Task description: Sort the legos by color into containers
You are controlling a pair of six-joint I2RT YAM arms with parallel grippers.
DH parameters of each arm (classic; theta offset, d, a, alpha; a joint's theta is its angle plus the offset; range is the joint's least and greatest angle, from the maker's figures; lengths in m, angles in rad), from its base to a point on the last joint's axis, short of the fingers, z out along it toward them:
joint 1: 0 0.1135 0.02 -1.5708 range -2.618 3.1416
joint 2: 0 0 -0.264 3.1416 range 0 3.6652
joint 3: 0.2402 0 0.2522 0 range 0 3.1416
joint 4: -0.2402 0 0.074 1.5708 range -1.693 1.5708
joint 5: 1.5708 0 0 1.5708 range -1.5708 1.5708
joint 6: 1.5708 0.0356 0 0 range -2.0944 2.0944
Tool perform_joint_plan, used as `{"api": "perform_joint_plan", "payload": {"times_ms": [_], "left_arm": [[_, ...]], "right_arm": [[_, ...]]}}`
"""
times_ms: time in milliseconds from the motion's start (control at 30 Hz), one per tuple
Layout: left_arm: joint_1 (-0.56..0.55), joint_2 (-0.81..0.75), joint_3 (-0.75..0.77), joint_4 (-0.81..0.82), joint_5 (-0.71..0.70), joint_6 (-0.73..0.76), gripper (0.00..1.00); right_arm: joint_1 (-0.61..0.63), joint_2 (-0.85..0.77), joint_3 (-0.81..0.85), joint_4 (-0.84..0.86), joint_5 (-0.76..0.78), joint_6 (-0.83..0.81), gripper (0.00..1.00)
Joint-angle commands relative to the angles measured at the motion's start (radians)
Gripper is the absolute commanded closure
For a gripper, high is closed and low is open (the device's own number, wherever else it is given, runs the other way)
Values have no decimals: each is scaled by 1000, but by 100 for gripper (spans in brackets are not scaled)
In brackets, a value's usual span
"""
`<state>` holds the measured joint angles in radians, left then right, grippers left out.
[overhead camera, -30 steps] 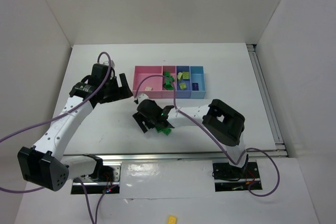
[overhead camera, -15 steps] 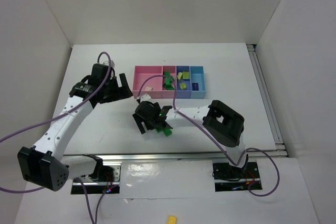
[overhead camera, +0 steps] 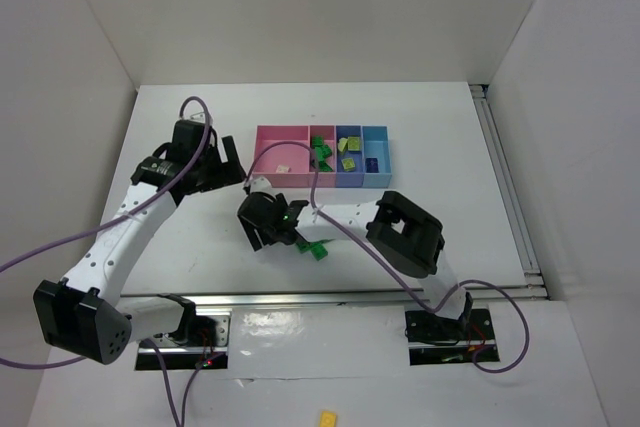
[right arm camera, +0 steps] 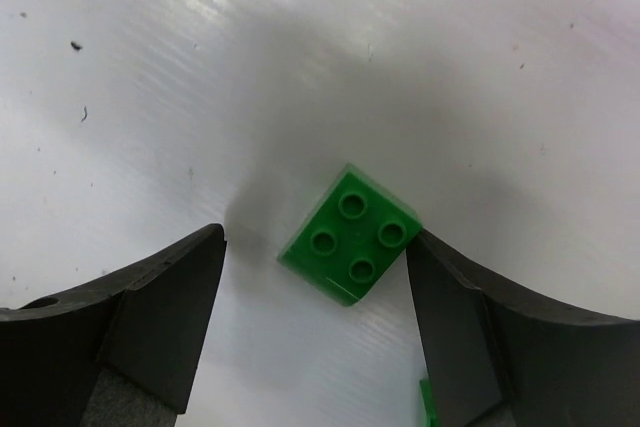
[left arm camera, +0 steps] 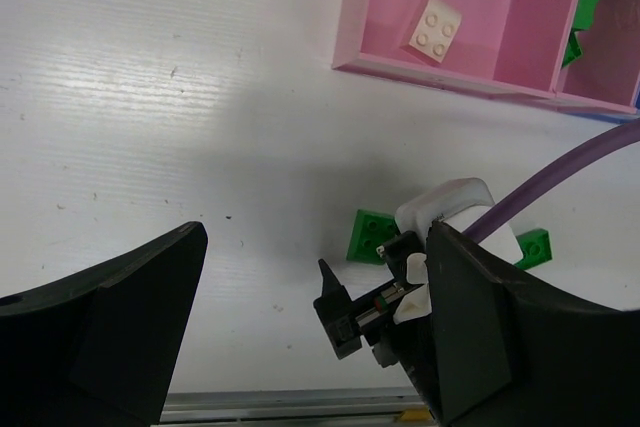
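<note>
- At the near edge, in front of the arm bases, a small opaque yellow brick lies alone on the white surface.
- Further in, over the white table, the right gripper points down with its fingers spread wide and nothing held.
- Between those fingers a bright green, square, four-stud plastic brick lies flat on the table, studs up. One corner is just beside a dark finger; I cannot tell if they touch.
- Just beside that gripper, toward the right arm's side, more green bricks lie loose on the table.
- A purple cable arcs over the right wrist.
- To the left and a little further back, the left gripper hovers above the table with its fingers apart and empty. Its camera looks down on the right gripper and the near corner of the trays.
- Farthest back stands the row of four shallow rectangular plastic trays, joined side by side.
- The wide pink tray, leftmost in the row, holds one pale cream four-stud brick.
- The narrow pink tray next to it holds several green bricks.
- The blue tray holds pale yellow-green bricks.
- The light blue tray at the right end holds one small dark brick, whose colour is too small to make out.
</note>
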<state>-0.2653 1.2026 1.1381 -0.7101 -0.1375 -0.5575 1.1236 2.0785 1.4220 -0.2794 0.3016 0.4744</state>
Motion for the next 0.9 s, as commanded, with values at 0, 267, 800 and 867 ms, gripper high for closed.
{"api": "perform_joint_plan", "payload": {"times_ms": [0,267,800,867], "left_arm": [[-11,-15,-23,4,44,-15,5],[-2,-15,-23,4,44,-15,5],[81,-27,-84,46,107,-33,5],[104,-37,-95,46,107,-33,5]], "right_arm": [[5,52,58,-32,37,-5,20],[35,75,83,-70,142,4,59],[-213,-331,-117,31,300,-34,69],[-263,-319,-94,54,268,-48,69]]}}
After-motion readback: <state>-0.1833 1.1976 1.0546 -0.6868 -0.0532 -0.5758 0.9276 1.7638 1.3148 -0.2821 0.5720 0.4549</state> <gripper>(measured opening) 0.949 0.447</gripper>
